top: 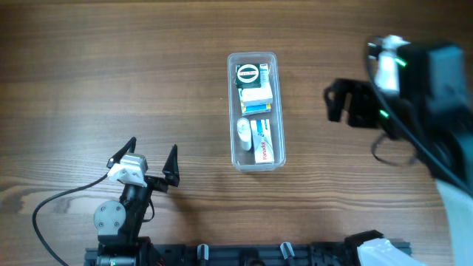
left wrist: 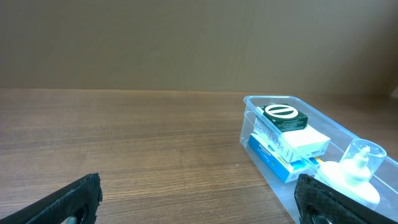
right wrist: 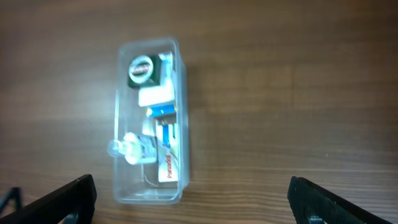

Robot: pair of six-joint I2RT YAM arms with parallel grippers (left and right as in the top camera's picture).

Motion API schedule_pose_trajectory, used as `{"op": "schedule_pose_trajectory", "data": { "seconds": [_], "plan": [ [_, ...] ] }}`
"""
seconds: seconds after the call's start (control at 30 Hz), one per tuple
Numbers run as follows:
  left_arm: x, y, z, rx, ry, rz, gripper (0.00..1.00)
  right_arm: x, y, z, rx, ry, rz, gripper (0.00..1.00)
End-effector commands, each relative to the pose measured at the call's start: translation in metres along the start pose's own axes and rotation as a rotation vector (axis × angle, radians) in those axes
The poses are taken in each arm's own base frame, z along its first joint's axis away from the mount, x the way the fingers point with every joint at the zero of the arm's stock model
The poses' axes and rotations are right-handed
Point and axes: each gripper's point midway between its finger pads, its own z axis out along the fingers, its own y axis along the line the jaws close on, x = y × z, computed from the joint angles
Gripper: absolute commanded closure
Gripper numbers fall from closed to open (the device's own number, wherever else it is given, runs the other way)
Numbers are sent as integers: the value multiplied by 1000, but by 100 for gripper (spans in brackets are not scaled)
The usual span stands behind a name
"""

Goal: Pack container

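Both tools are empty and spread wide. The left tool (top: 154,144) sits low over the table (top: 89,59), well to the left of the container (top: 255,168). The right tool (top: 330,105) hangs off to the container's right, touching nothing.

The container stands mid-table and holds a green box (top: 249,74), a white box (top: 256,94), a blue box (top: 256,108), a bottle (top: 244,131) and a red-and-white carton (top: 266,146). I see nothing loose on the table, so I'd judge the packing done or close to it. The next move is probably just to pull the arms clear, unless a piece lies out of view.

The right arm is blurred from overhead. Both wrist views cut the fingers (right wrist: 62,199) off at the bottom edge. I can't read the carton's print.
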Motion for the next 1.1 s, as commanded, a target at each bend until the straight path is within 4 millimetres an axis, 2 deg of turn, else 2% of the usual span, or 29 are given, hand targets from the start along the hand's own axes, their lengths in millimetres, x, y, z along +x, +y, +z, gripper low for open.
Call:
{"op": "schedule_pose_trajectory", "data": {
  "seconds": [0.0, 0.1, 0.2, 0.27, 0.43, 0.5, 0.57, 0.63, 0.7, 0.8, 0.97, 1.07],
  "plan": [
    [1, 4, 0, -17, -2, 15, 0, -5, -34, -53, 52, -177, 84, 0],
    [1, 4, 0, -17, -2, 15, 0, 4, -47, -91, 72, -293, 125, 0],
    [1, 4, 0, -17, -2, 15, 0, 12, -53, -118, 87, -380, 144, 0],
    [1, 4, 0, -17, -2, 15, 0, 18, -68, -137, 163, -449, 180, 0],
    [1, 4, 0, -17, -2, 15, 0, 42, -74, -154, 196, -496, 208, 0],
    [1, 4, 0, -17, -2, 15, 0, 50, -80, -144, 217, -467, 213, 0],
    [1, 4, 0, -17, -2, 15, 0, 47, -83, -126, 215, -447, 214, 0],
    [1, 4, 0, -17, -2, 15, 0, 42, -83, -106, 184, -509, 205, 0],
    [1, 4, 0, -17, -2, 15, 0, 50, -85, -84, 143, -584, 193, 0],
    [1, 4, 0, -17, -2, 15, 0, 73, -91, -38, 85, -698, 170, 0],
    [1, 4, 0, -17, -2, 15, 0, 97, -79, 37, -118, -852, 77, 0],
    [1, 4, 0, -17, -2, 15, 0, 95, -83, 61, -182, -895, 160, 0]
  ]
}}
